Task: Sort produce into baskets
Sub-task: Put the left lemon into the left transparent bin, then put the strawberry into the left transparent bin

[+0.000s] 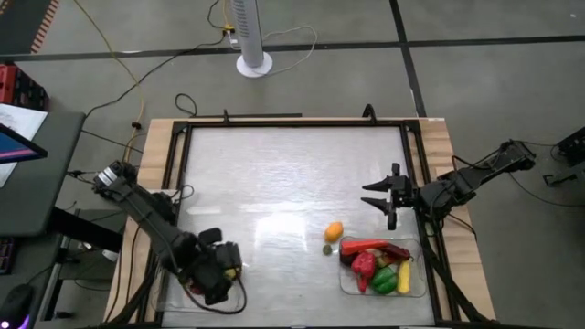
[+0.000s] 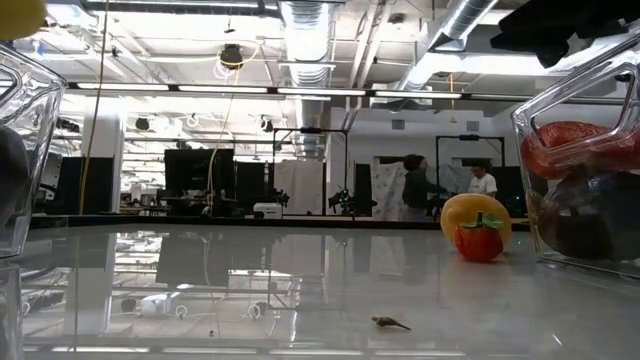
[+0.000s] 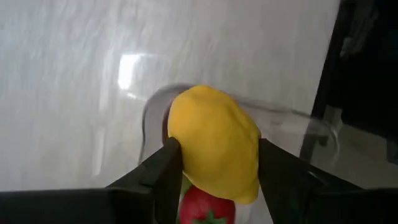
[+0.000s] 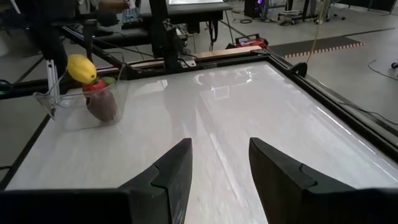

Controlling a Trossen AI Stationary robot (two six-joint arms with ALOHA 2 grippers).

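Right basket [image 1: 420, 291] full of produce [image 1: 377, 265], lemon [image 3: 214, 143] over left basket [image 3: 305, 124]

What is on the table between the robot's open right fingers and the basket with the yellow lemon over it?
An orange fruit and a small tomato. From the right gripper to the left basket, where the lemon is held, the rest is bare shiny table.
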